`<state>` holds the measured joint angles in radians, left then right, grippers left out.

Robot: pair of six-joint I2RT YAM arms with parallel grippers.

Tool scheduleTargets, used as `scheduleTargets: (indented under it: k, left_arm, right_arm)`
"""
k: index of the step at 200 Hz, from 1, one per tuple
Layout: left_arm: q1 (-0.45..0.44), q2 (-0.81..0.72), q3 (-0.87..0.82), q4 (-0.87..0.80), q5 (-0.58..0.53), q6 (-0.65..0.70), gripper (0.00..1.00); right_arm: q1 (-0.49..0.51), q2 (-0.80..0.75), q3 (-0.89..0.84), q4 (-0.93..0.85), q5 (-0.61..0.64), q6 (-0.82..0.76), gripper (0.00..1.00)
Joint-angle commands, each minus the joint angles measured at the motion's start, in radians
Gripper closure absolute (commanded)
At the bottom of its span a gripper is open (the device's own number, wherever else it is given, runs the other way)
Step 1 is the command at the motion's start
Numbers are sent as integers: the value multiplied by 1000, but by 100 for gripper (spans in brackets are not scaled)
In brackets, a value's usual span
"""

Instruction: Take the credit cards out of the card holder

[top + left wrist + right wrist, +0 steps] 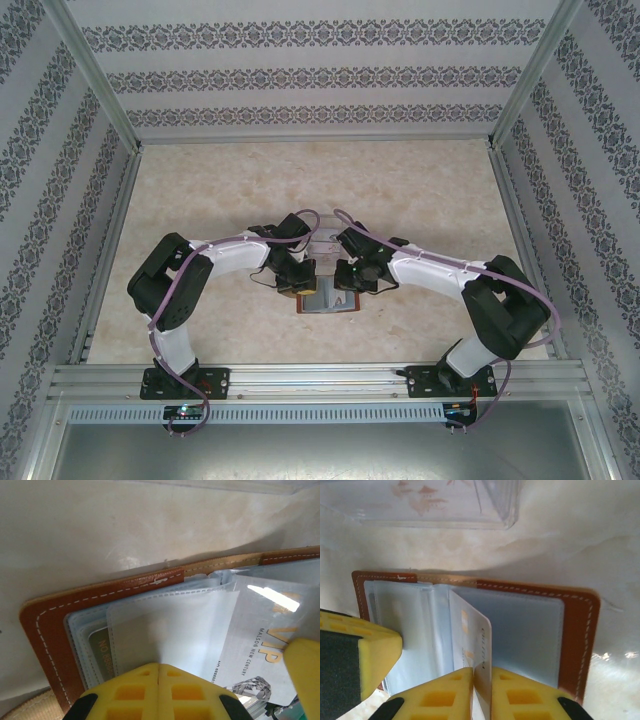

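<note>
The card holder (326, 300), brown leather with clear sleeves, lies open on the table between both arms. My right gripper (481, 672) is partly open around a pale credit card (472, 630) with gold print, which stands on edge above the sleeves near the fold. The left wrist view shows this card (255, 630) marked VIP, with a right finger (305, 675) beside it. My left gripper (159, 666) is shut, its tips pressing on a clear sleeve (170, 625) of the left half; its finger (365, 650) shows there too. An olive card (100, 655) sits in a lower sleeve.
A clear plastic tray (445, 505) stands on the table just beyond the card holder (577, 630), close to its far edge. Patterned walls and metal rails (110, 250) enclose the pale marbled table (420, 190).
</note>
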<state>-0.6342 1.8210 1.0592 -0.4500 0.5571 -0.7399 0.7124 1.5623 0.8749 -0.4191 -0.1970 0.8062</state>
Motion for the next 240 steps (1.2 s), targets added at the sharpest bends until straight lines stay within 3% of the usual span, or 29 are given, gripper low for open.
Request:
scheduleTargets:
  k: [1, 185, 214, 240]
  left_arm:
    - [-12, 31, 1, -65, -30, 16, 99]
    - [-12, -40, 34, -108, -48, 12, 99]
    - [-11, -67, 33, -111, -65, 13, 99]
    - [-6, -85, 18, -102, -81, 6, 99]
  right_arm:
    - [15, -7, 7, -27, -25, 22, 84]
    - [27, -49, 44, -86, 5, -1, 91]
    - [16, -59, 70, -136, 17, -63, 92]
    - [14, -71, 108, -173, -6, -219, 93]
